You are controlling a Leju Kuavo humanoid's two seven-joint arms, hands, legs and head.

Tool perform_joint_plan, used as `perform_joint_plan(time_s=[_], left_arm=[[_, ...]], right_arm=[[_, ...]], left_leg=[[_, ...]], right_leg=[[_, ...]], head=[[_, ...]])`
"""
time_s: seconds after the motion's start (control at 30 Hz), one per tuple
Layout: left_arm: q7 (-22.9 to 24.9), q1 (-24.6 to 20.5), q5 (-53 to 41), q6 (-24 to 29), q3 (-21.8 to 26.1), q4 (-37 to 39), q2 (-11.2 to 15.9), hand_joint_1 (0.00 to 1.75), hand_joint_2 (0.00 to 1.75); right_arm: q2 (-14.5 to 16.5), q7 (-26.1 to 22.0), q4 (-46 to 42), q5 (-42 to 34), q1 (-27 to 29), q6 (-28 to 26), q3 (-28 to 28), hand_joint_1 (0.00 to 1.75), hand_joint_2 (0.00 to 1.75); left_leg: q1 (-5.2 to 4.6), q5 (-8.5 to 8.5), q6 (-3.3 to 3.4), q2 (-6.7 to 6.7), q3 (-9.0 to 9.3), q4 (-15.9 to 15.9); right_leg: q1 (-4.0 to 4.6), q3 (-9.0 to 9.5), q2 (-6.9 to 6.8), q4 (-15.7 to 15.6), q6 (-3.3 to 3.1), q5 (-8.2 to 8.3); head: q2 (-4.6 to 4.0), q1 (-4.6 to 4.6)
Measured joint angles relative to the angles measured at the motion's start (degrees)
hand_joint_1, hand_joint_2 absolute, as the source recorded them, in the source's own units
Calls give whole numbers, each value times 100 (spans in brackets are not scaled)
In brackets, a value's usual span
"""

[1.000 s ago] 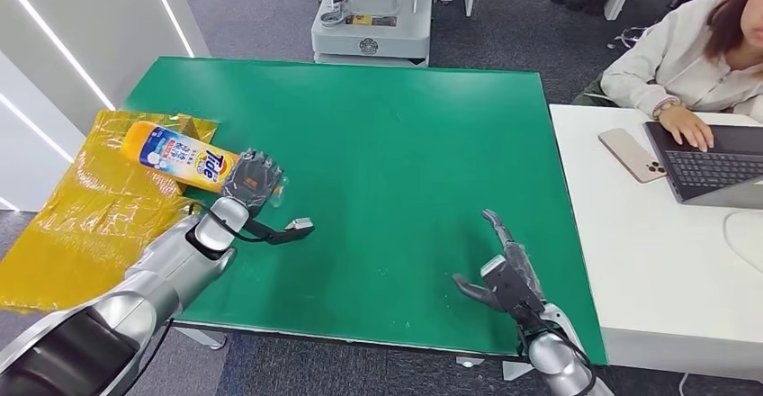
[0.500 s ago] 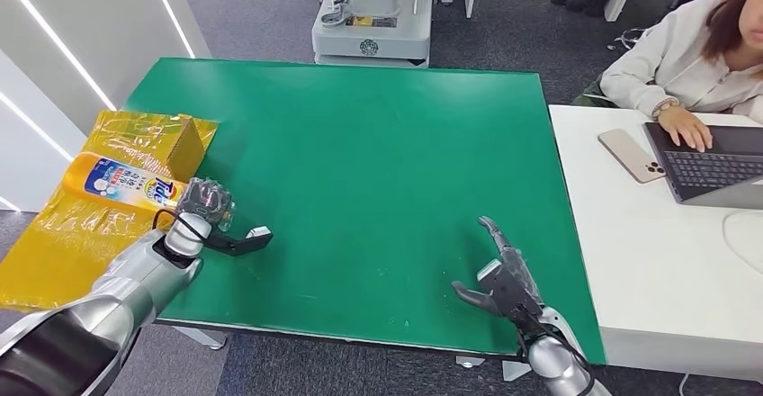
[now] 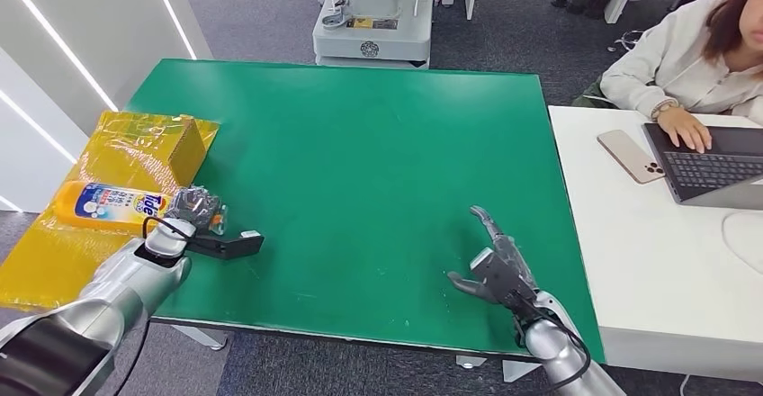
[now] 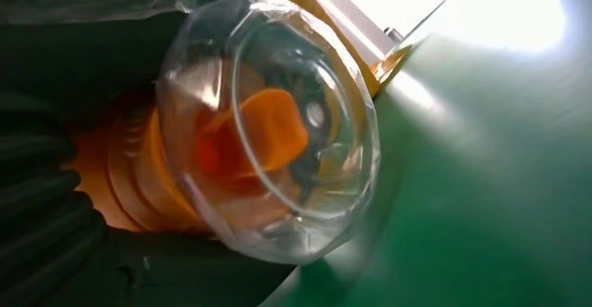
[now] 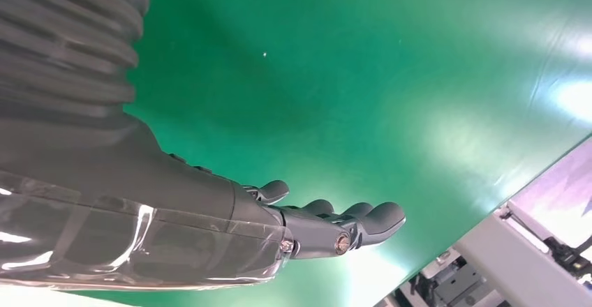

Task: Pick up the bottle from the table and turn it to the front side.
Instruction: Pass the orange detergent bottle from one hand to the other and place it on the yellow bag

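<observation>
Bottle clamped at its cap end by left robot hand over yellow bag; right robot hand apart, idle; setting bottle down apparently comes next.

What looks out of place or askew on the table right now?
The Tide bottle lies sideways rather than upright, gripped at its clear-capped end by the left hand, and it lies over the yellow bag on the green table. No spill or damage visible. The right hand is open, holding nothing.
</observation>
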Motion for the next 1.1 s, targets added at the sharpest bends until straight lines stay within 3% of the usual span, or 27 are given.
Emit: perform_joint_plan(time_s=[0.07,0.4,0.63,0.93,1.1], left_arm=[[-218,43,58,206,85,1,-3,0,175],[-1604,238,881,1295,632,2,-228,0,175],[-2819,467,2265,1427,1303,-1,-490,0,175],[-3315,680,3255,1300,1987,-35,-793,0,175],[-4323,1033,5018,1534,2495,-484,-1077,0,175]], right_arm=[[0,-6,44,-47,-46,1,50,0,175],[49,-94,327,-266,-323,-2,359,0,175],[116,-138,486,-368,-435,3,483,0,175],[163,-193,638,-450,-538,12,581,0,175],[164,-438,696,-757,-520,-136,595,0,175]], left_leg=[[-1,0,0,-5,0,0],[-4,5,7,-26,-3,1],[-3,9,6,-23,-3,2],[-2,9,6,-22,-9,2],[-3,8,6,-20,-13,4]], right_leg=[[0,0,-5,0,0,0],[-4,6,-29,-2,2,-1],[-4,4,-26,-2,2,0],[-4,-4,-23,-2,1,0],[-4,-9,-20,-5,1,0]], head=[[0,-1],[0,1],[0,0],[0,0],[0,0]])
